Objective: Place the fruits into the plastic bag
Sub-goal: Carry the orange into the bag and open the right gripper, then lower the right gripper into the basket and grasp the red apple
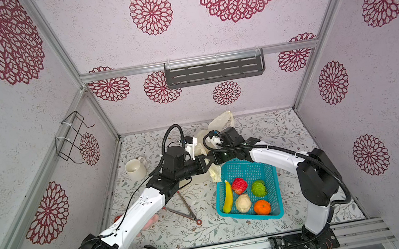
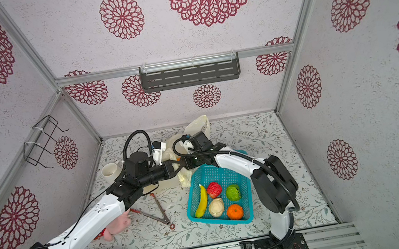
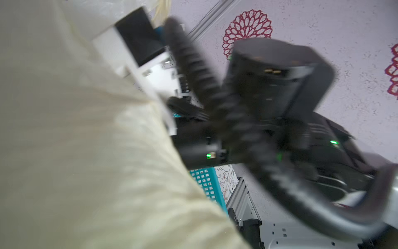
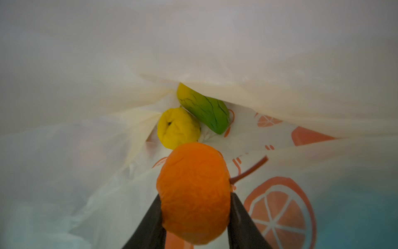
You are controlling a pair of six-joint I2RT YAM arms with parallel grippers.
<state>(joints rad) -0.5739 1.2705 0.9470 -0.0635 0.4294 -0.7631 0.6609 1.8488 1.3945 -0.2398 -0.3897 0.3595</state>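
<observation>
A wrinkled orange round toy fruit point(image 4: 193, 183) is clamped between the partly spread jaws of the right gripper point(image 4: 196, 197), inside the thin cream plastic bag printed with orange slices point(image 4: 277, 138). Ahead of the fingertips, deeper in, a yellow lemon point(image 4: 177, 128) and a green-yellow oblong fruit point(image 4: 204, 110) are seen side by side. The left gripper point(image 1: 207, 164) is closed at the bag's mouth.

Close before the left gripper point(image 1: 208, 164), the blurred bag point(image 3: 86, 151) fills the left half of its wrist view, hiding the jaws from us. Between the right gripper's point(image 4: 196, 200) fingers point(image 4: 148, 222), the orange point(image 4: 195, 191) covers their tips.
</observation>
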